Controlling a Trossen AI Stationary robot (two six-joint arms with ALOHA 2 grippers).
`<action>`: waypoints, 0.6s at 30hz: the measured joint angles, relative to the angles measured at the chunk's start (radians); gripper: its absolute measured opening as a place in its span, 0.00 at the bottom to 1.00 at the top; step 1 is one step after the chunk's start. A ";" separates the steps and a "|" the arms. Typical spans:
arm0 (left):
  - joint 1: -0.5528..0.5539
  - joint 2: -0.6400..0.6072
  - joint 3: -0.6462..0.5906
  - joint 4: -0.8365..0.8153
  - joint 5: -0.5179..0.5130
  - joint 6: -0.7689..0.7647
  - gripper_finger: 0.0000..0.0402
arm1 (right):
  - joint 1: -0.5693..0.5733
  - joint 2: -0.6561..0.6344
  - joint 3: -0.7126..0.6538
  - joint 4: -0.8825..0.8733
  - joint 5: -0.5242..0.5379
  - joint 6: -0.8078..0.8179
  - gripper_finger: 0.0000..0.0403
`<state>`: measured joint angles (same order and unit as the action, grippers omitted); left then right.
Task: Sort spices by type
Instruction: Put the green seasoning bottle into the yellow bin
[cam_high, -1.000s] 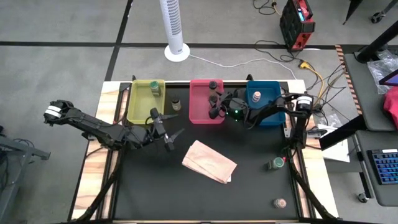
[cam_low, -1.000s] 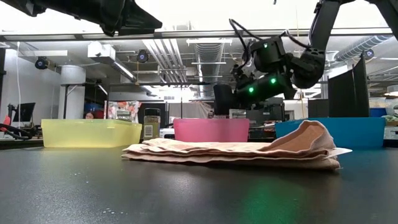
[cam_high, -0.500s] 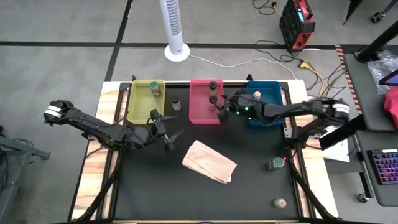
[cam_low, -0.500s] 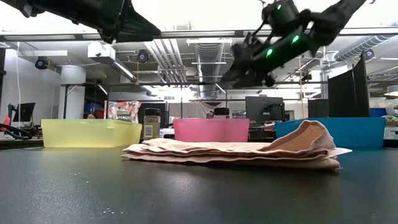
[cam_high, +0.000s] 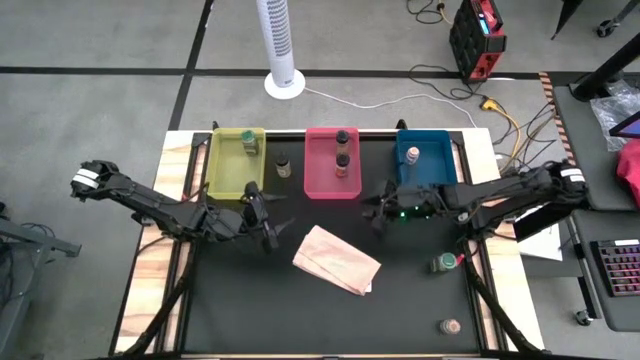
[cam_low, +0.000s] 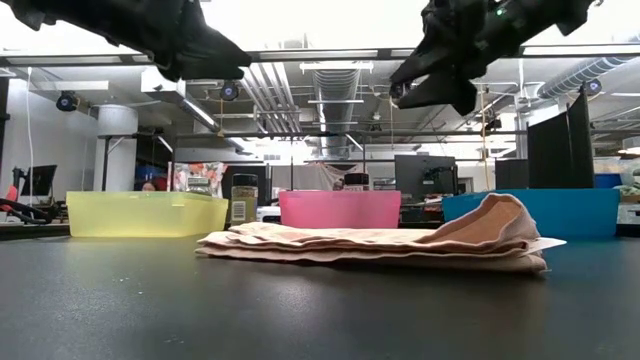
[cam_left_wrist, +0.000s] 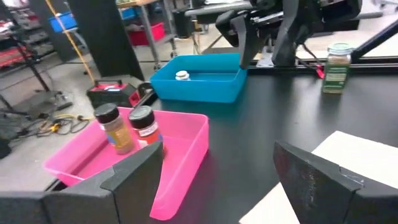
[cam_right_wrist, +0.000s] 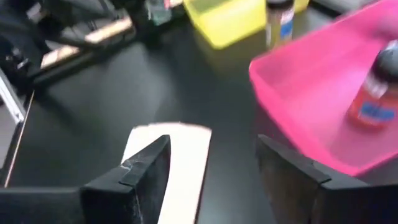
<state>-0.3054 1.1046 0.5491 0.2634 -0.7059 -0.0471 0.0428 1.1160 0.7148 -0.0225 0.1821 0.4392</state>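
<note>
My left gripper (cam_high: 271, 227) (cam_left_wrist: 217, 168) hangs open and empty above the table, just in front of the yellow tray (cam_high: 232, 165). My right gripper (cam_high: 376, 214) (cam_right_wrist: 211, 165) hangs open and empty, high above the table in front of the gap between the pink tray (cam_high: 322, 178) and the blue tray (cam_high: 432, 178). Two brown-filled jars (cam_high: 342, 138) (cam_high: 342, 163) stand in the pink tray. One jar (cam_high: 249, 143) stands in the yellow tray and one pale jar (cam_high: 413, 155) in the blue tray. A dark-capped jar (cam_high: 283, 165) stands on the table between the yellow and pink trays.
A folded tan cloth lies flat in the middle of the table, below and between both grippers. A green-filled jar (cam_high: 445, 262) stands near the table's right edge. A pinkish jar (cam_high: 451, 326) stands near the front right corner.
My right gripper has risen from low over the pink tray and drawn back toward the table's near edge and right. The two brown jars stand in the pink tray.
</note>
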 joint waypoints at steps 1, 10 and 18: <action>0.000 0.000 0.000 0.000 0.008 0.000 0.72 | 0.016 0.008 0.015 -0.037 0.001 0.024 0.54; -0.002 -0.002 0.000 -0.009 0.011 -0.031 0.72 | 0.057 0.157 0.256 -0.512 0.002 0.211 0.47; -0.005 -0.006 0.000 -0.043 0.011 -0.045 0.72 | 0.079 0.304 0.531 -1.110 -0.164 0.406 0.41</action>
<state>-0.3108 1.0988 0.5491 0.2201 -0.6949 -0.0920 0.1215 1.4203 1.2462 -1.1328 0.0183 0.8448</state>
